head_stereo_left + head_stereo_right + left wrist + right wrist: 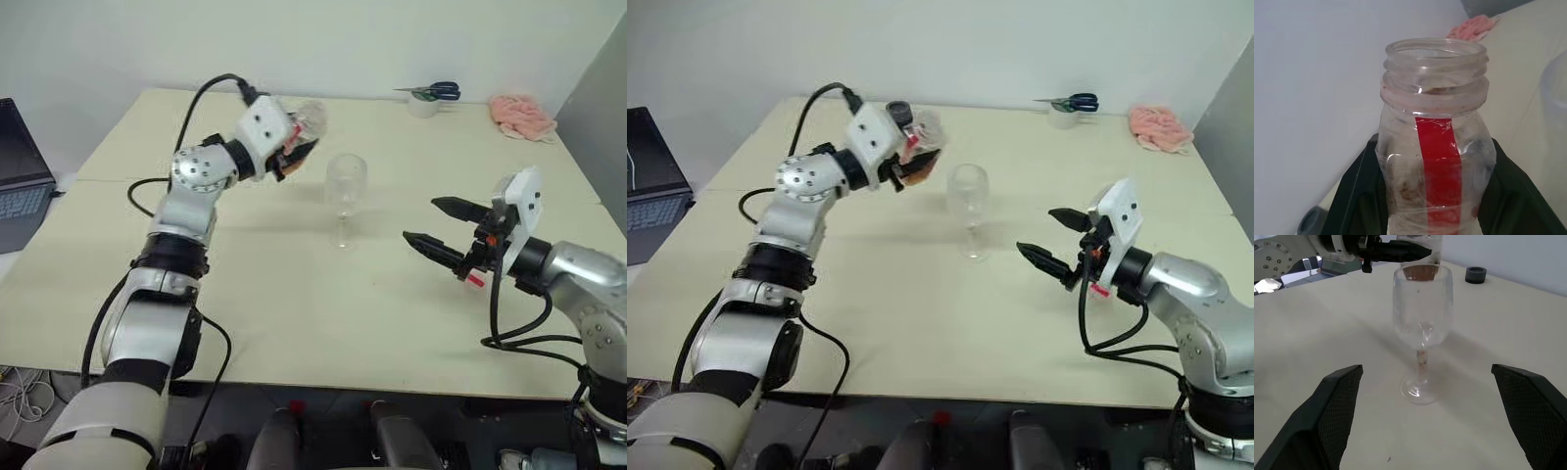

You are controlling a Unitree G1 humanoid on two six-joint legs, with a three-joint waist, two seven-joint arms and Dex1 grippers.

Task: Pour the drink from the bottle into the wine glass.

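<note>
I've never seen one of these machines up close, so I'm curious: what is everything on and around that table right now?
bottle: one, clear with a red strip, uncapped, held above the table left of the glass
wine glass: one, clear, mid-table
scissors: one, blue handles, on a white roll at the far edge
cloth: one, pink, far right corner
laptop: one, dark, beside the table's left
small cap: one, dark, on the table
left pincer: shut on the bottle
right pincer: open, right of the glass

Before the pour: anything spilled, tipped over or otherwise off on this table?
No spill shows and nothing is tipped over. The wine glass stands upright and empty; the left gripper holds the bottle uncapped. One oddity: scissors lie across a small container at the far edge.
</note>
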